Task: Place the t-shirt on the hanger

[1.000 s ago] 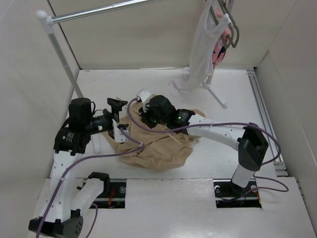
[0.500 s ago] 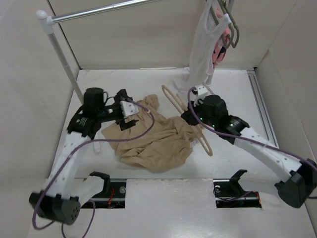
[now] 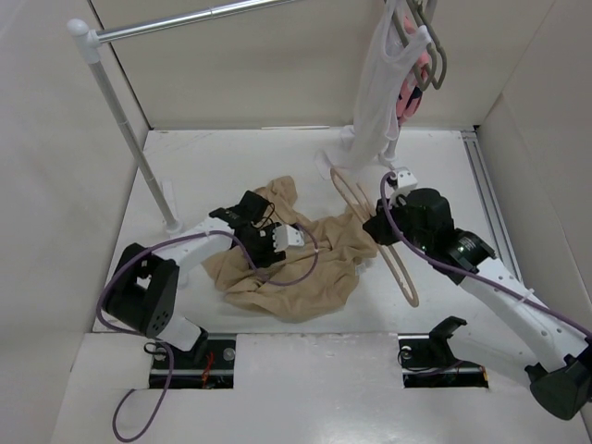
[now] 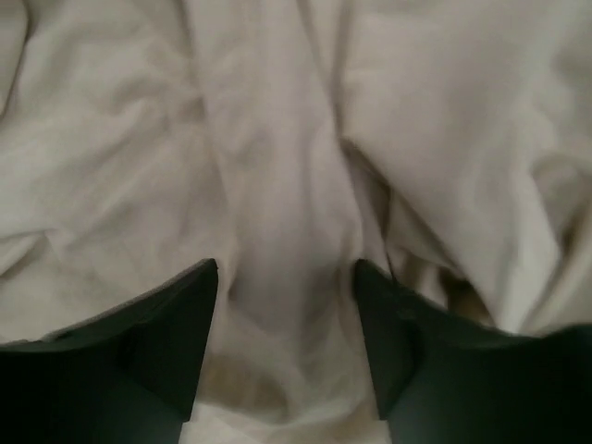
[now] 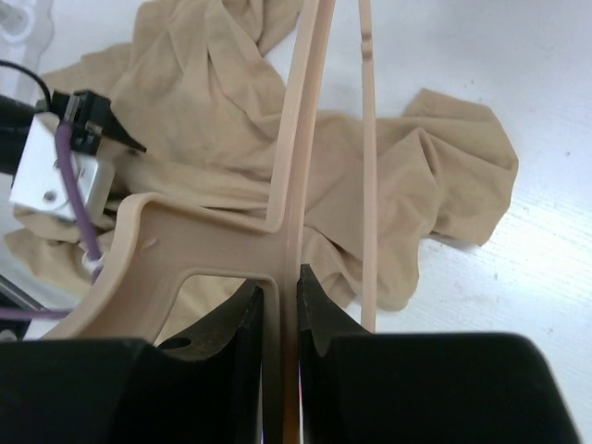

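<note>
The tan t-shirt [image 3: 310, 277] lies crumpled on the white table, left of centre. My left gripper [image 3: 270, 248] is pressed down into its upper left part. In the left wrist view the dark fingers [image 4: 176, 342] stand either side of a raised fold of the t-shirt [image 4: 277, 139], and the left gripper [image 4: 285, 277] is closing on that fold. My right gripper [image 3: 381, 229] hovers at the shirt's right edge, shut on the slim beige hanger [image 3: 400, 268]. In the right wrist view the hanger [image 5: 294, 157] runs up from the right gripper [image 5: 280, 277], over the t-shirt [image 5: 435, 176].
A clothes rail post [image 3: 120, 120] stands at the back left. A white sleeveless top [image 3: 375, 102], a pink garment [image 3: 407, 97] and grey hangers [image 3: 435, 55] hang at the back right, above a rack foot [image 3: 407, 185]. Walls close in both sides.
My left arm has swung in over the t-shirt and dropped onto it, its jaws closing from wide open onto a fold. My right arm has carried the hanger right, off the cloth.
</note>
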`<act>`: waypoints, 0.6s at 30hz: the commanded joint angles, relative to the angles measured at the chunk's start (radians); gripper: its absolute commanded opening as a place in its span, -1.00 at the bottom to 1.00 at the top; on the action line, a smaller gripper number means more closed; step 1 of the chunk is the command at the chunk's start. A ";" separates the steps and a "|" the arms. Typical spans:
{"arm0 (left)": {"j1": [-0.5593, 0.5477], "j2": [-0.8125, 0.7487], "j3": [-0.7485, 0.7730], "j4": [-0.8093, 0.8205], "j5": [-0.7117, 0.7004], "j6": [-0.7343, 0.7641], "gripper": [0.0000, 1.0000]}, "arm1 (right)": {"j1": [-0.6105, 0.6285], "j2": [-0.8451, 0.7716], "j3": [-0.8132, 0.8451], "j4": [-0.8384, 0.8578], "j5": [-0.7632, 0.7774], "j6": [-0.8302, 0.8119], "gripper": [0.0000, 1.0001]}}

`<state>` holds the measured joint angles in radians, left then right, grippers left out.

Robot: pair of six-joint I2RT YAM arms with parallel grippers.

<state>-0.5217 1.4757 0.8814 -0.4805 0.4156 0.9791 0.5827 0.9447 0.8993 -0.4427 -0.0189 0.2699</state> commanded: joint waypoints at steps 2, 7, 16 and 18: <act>0.063 0.028 -0.013 0.112 -0.075 -0.111 -0.76 | -0.011 0.003 0.044 -0.013 0.030 0.014 -1.00; 0.259 -0.020 -0.084 0.125 -0.150 -0.236 -1.00 | -0.011 -0.049 -0.023 -0.048 0.020 0.044 -1.00; 0.320 -0.334 -0.200 0.062 -0.256 -0.079 -0.64 | -0.011 -0.092 -0.060 -0.048 -0.029 0.035 -1.00; 0.307 -0.426 -0.200 0.086 -0.158 -0.031 0.15 | -0.011 -0.070 -0.060 -0.036 -0.042 0.035 -1.00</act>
<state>-0.1852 1.1614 0.6823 -0.4023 0.1848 0.8772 0.5766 0.8619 0.8345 -0.5186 -0.0261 0.3096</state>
